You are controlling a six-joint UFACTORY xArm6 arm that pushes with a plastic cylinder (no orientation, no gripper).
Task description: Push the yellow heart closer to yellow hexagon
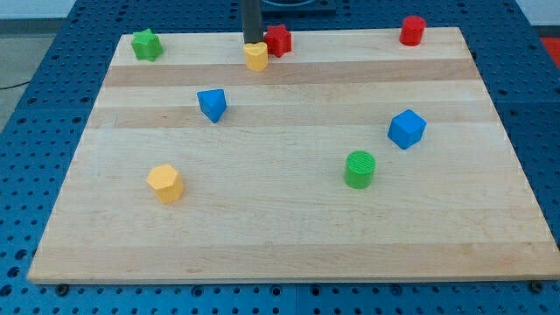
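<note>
Jaws' state cannot be told; my tip (pixel 253 42) touches yellow heart (pixel 255 57) at board (pixel 289 245) top edge

Pale wooden board (pixel 289 219) banded with lighter and darker planks, on a blue perforated table (pixel 35 105). Dark grey rod, tip (pixel 252 43). Yellow heart block (pixel 255 57); orange-yellow hexagon block (pixel 164 184). Red star-like block (pixel 279 40), red cylinder (pixel 412 31). Green star block (pixel 146 45), green cylinder (pixel 360 170). Blue triangular block (pixel 212 104), blue cube-like block (pixel 407 129).
</note>
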